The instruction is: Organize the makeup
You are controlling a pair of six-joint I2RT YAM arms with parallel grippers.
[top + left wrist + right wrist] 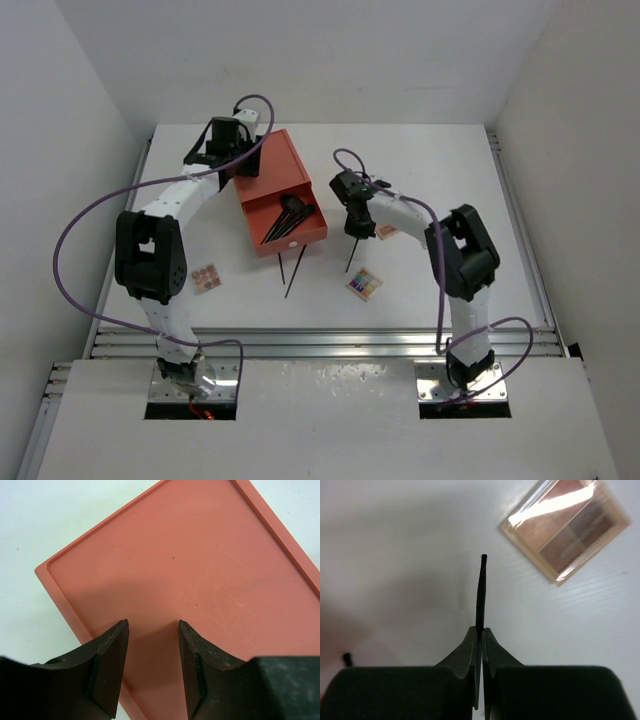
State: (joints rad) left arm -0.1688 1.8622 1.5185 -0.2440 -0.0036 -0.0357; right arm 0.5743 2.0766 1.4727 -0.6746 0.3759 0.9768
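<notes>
I see my right pincer (479, 631) pinched fully on a thin black pencil (481, 590) that juts straight beyond its tips, a palette (565, 527) lying nearby.

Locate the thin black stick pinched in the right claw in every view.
Top external: the black stick slants down from the right claw, mid-picture, right of the orange box.
Left wrist: not in it.
Right wrist: centre, rising from the shut claw.
Shared landmark: the pink-brown palette, just right of the stick in both.
</notes>
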